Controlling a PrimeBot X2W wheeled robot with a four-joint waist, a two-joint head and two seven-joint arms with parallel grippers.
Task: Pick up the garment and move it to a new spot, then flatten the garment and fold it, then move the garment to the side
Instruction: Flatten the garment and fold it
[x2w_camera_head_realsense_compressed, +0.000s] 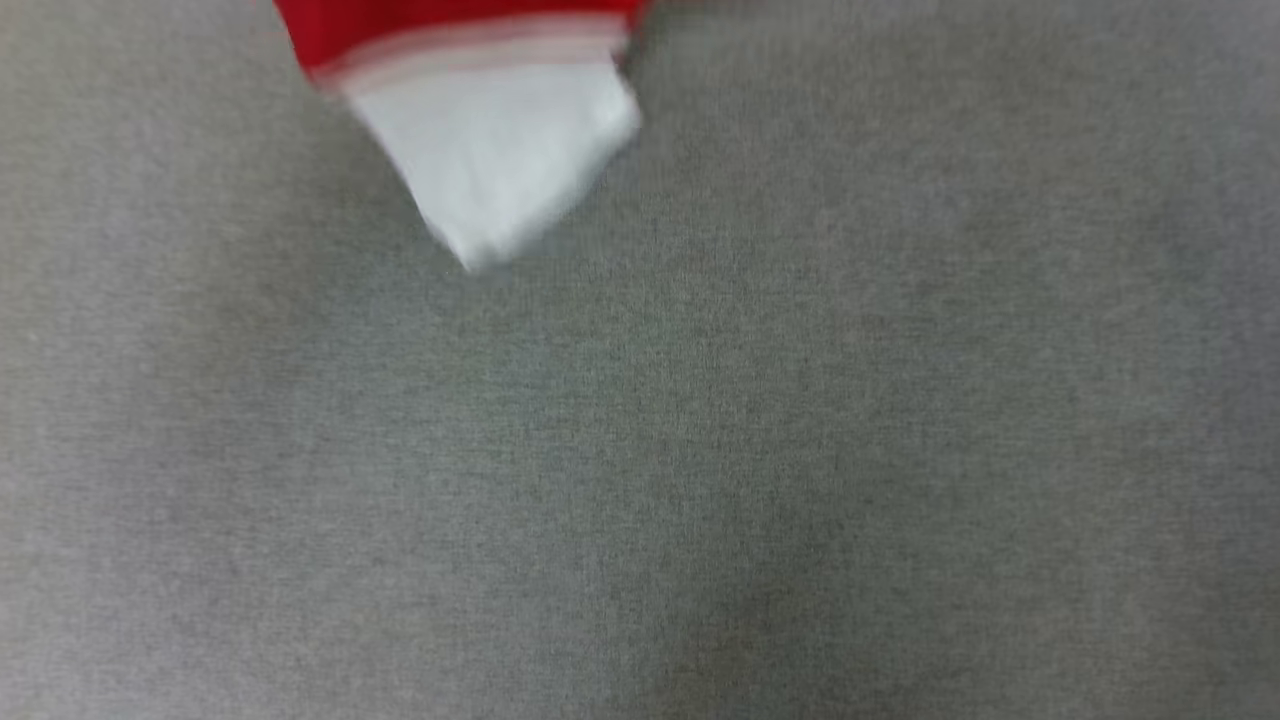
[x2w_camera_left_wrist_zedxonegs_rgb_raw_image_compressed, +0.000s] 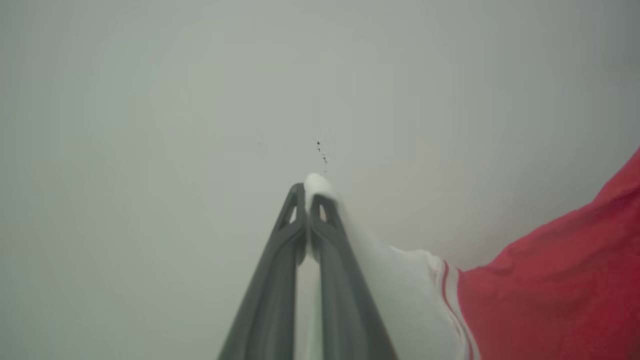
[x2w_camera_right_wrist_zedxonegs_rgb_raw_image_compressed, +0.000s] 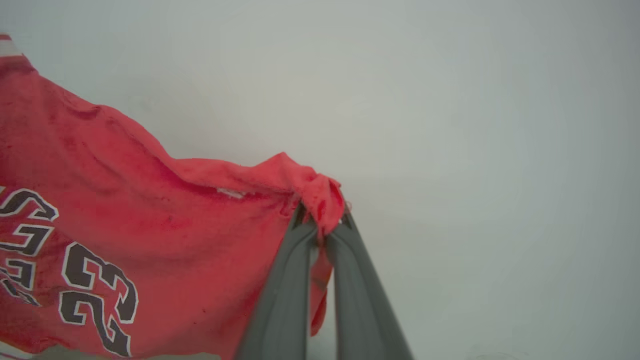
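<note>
**Head view.** The shirt (x2w_camera_head_realsense_compressed: 480, 30) enters at the top edge, left of centre. It shows a red strip, then a striped band (x2w_camera_head_realsense_compressed: 470, 55), then a white sleeve (x2w_camera_head_realsense_compressed: 500, 170) tapering downward to a blunt point. Below the shirt and on both sides of it spreads a grey woven surface (x2w_camera_head_realsense_compressed: 760, 450). The picture is blurred, but the sleeve's point hangs clear of that surface.

**Left wrist view.** The left gripper (x2w_camera_left_wrist_zedxonegs_rgb_raw_image_compressed: 308, 194) stands left of the shirt's red body. Its two dark fingers (x2w_camera_left_wrist_zedxonegs_rgb_raw_image_compressed: 270, 280) are pressed together, clamped on the tip of the white sleeve. A small tuft of white pokes out past the fingertips. From the grip the sleeve runs rightward and down, through the striped band, into the red body at the right edge. Behind the shirt is a plain pale backdrop (x2w_camera_left_wrist_zedxonegs_rgb_raw_image_compressed: 150, 100), with a few dark specks (x2w_camera_left_wrist_zedxonegs_rgb_raw_image_compressed: 322, 150) just above the tuft.

**Right wrist view.** At the shirt's far left, black white-outlined lettering (x2w_camera_right_wrist_zedxonegs_rgb_raw_image_compressed: 95, 290), a "23" among it, lies tilted on the red cloth. Rightward the shirt's upper edge sags, then rises to a bunched red fold. The right gripper (x2w_camera_right_wrist_zedxonegs_rgb_raw_image_compressed: 322, 218) is closed on that fold, the cloth pinched between its fingers. A flap of red hangs down behind them. Right of the shirt is the pale backdrop.
</note>
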